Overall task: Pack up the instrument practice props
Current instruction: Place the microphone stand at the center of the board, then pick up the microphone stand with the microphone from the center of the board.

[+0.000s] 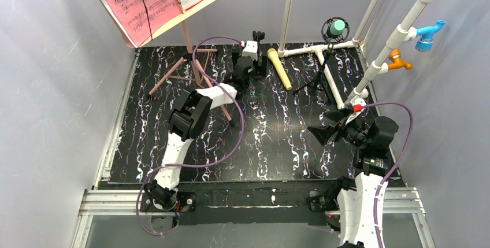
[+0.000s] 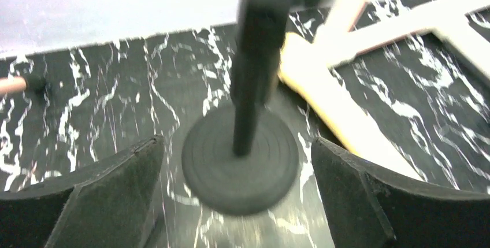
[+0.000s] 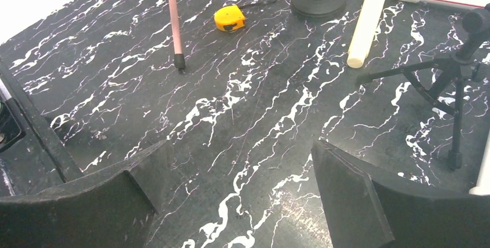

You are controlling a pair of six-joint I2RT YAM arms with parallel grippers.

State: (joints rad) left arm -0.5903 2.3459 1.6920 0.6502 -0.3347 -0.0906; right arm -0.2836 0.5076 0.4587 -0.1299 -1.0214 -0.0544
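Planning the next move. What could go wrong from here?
1. The black round-base stand stands free inside the open left gripper, with the beige toy microphone close beside it. A careless move could topple it onto the microphone.
2. In the top view, the left arm's purple cable crosses the pink tripod legs. It might snag and tip the pink music board.

Top external: high above near edge, looking down over whole table. Left wrist: very close, facing far, on round black base. Right wrist: low, farther off, facing far-left; shares that base, beige microphone.
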